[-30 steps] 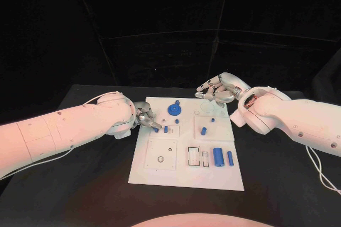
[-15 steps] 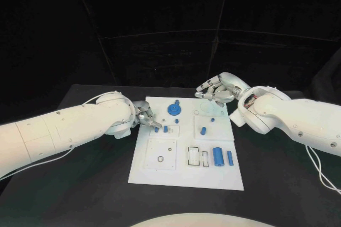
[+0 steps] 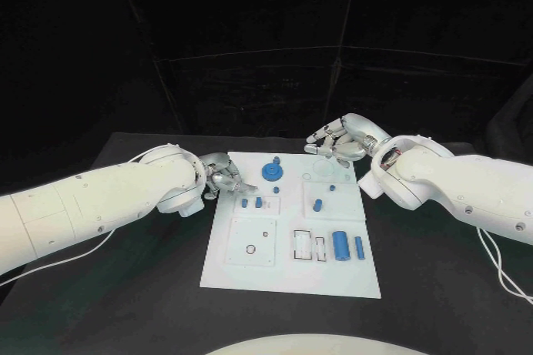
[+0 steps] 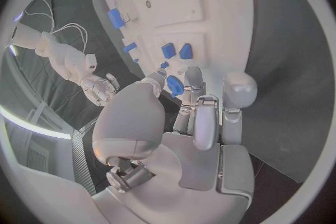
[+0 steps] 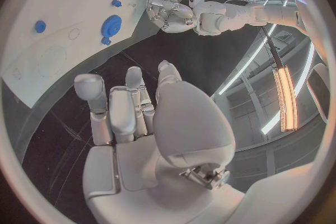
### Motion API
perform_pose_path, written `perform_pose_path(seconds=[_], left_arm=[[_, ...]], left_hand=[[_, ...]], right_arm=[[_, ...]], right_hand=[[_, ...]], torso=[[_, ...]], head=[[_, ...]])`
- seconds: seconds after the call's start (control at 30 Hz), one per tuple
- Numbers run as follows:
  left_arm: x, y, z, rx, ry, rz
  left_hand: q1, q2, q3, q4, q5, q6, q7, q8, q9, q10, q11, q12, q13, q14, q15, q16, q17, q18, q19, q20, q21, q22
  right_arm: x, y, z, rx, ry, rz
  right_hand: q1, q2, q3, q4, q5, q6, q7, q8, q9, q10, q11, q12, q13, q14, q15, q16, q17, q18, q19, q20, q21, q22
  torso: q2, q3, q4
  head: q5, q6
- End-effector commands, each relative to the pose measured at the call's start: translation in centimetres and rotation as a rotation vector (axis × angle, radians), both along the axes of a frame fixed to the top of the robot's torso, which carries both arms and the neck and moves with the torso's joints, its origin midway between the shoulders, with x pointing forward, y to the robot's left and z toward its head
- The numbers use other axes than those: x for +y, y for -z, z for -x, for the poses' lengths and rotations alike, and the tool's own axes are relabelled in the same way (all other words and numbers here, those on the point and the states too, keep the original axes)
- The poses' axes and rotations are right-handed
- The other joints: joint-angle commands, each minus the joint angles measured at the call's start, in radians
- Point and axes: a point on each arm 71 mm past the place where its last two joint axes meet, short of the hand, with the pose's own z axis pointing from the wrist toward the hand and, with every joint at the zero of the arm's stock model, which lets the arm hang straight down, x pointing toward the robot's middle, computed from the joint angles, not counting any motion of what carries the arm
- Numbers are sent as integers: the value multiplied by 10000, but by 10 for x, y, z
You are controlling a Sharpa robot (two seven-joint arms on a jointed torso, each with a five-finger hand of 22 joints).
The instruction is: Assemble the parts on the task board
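White board (image 3: 291, 274) lies on the black table (image 3: 133, 293), blue parts on it; left hand (image 3: 222, 178) and right hand (image 3: 339, 139) hover at its far corners.

No text, label, brand, number or sign can be read anywhere, neither on the task board (image 3: 291, 270) nor on the blue parts (image 3: 342, 247) at its 5 o'clock corner.

My robot's left white arm (image 3: 100, 205) reaches in low, its silver many-fingered left hand (image 3: 222, 178) turned inward with fingers curled together — whether they pinch anything I cannot tell (the wrist camera leaves it unclear). The right white arm (image 3: 467, 185) bends back toward its silver many-fingered right hand (image 3: 339, 139), fingers loosely spread, holding nothing.
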Motion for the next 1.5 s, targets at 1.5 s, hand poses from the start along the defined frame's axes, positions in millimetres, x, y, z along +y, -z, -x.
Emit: perform_pose_path(seconds=[1.5], left_arm=[[-86,4,-24,-3297,4674,-1186]], left_hand=[[3342,-119,582,-2200,34,799,486,-2398,-3466,-1883,718,-3826,-5099,-115,570,-1447,-1355,282,245,587,-1240,-1086]], right_arm=[[8,-2,-1,-104,-155,-111]], right_hand=[[4,109,-65,-9,67,-80,17,53,12,-83,-27,-56,-23,-9,29,-71,-7,195,-60,-17,-77,-25]], torso=[[11,-2,-12]], head=[[-170,55]])
